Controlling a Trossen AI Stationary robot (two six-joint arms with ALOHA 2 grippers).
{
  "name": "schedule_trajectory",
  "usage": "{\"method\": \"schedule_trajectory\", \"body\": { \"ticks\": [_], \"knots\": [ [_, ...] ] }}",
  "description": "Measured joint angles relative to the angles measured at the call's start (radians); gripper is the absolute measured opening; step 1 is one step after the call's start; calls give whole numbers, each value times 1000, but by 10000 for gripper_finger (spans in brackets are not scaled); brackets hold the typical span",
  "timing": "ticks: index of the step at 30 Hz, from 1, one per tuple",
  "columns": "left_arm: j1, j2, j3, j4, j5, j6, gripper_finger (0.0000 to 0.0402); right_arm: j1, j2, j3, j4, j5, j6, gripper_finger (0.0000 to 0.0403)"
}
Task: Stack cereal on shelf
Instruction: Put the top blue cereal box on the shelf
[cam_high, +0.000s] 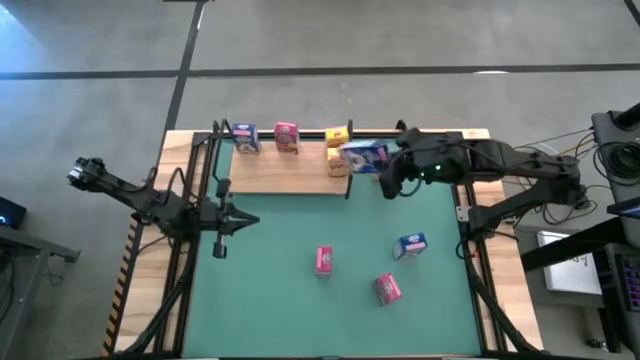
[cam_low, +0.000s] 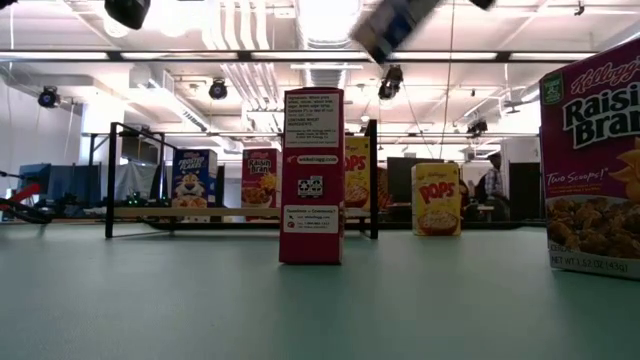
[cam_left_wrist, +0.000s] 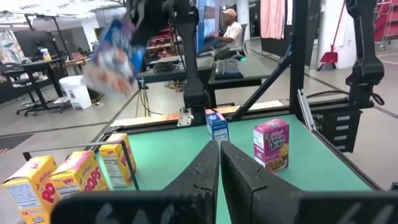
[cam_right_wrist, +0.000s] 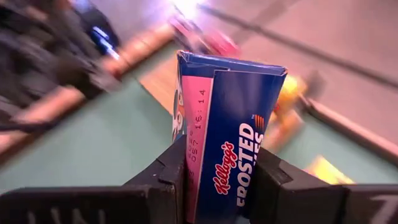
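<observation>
My right gripper (cam_high: 385, 165) is shut on a blue cereal box (cam_right_wrist: 230, 124), held in the air over the right end of the light-wood shelf (cam_high: 290, 172). On the shelf stand a blue box (cam_high: 246, 139), a pink box (cam_high: 287, 137) and two yellow boxes (cam_high: 338, 147). Two pink boxes (cam_high: 324, 260) (cam_high: 387, 289) and a blue one (cam_high: 411, 245) stand on the green mat. My left gripper (cam_high: 222, 222) is shut and holds nothing, at the mat's left edge. My right gripper pinches the blue box between its two fingers (cam_right_wrist: 165, 180), on two opposite sides of its lower part (cam_right_wrist: 217, 186). The fingers come from the table's right side, slanting down. The box is lifted clear and shows tilted (cam_low: 395, 25) in the low view.
The shelf has thin black posts (cam_high: 217, 160) at its corners and sits along the table's far edge. The loose boxes stand from the middle of the mat (cam_high: 270, 290) to its right. A person sits at a desk (cam_left_wrist: 231, 31) beyond the table.
</observation>
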Motion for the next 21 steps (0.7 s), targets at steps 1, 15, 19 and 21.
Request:
{"method": "schedule_trajectory", "body": {
  "ticks": [1, 15, 19, 21],
  "knots": [
    [0, -4, 0, 0, 0, 3, 0, 4, 0, 1, 63, -4, -36, 99],
    [0, -56, -3, 29, -102, 36, 0, -45, 328, 110, 373, -164, -422, 99],
    [0, -56, -5, 28, -102, 27, 0, -57, 474, 232, 336, -165, -532, 100],
    [0, -56, -6, 27, -102, 26, 0, -66, 549, 303, 287, -165, -569, 100]
  ]
}}
